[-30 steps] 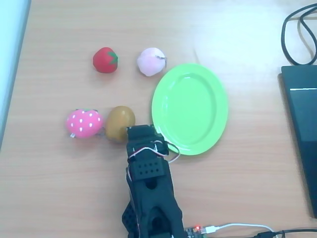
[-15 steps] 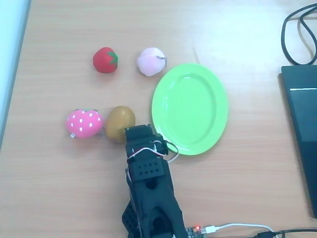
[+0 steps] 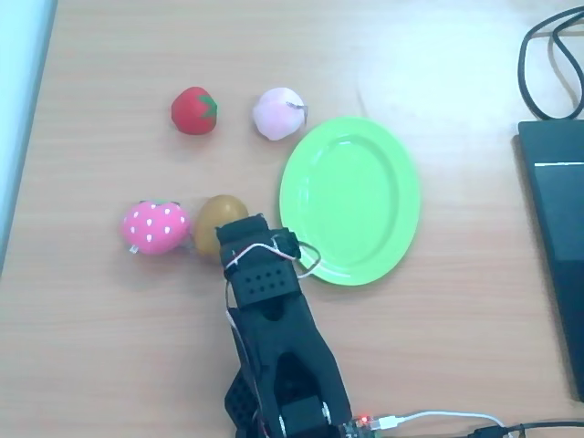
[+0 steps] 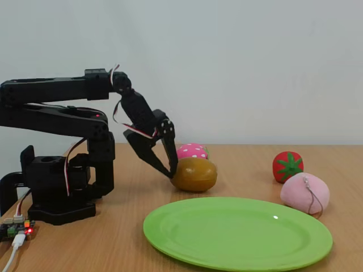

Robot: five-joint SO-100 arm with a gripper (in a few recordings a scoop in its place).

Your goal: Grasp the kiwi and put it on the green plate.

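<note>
Kiwi (image 4: 194, 174) on table, beside bare green plate (image 4: 238, 232)

Pink strawberry (image 3: 155, 225), red strawberry (image 3: 194, 109), pale peach (image 3: 278, 113) (all on table (image 3: 456, 347))

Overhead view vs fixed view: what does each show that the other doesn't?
Overhead alone: the laptop and cables at the right edge, and the layout from above, with the kiwi between the pink strawberry and the plate. Fixed alone: the gripper with its fingertips at the kiwi's side, still on the table; the arm's base. Both: plate, kiwi, pink strawberry, red strawberry, peach.
</note>
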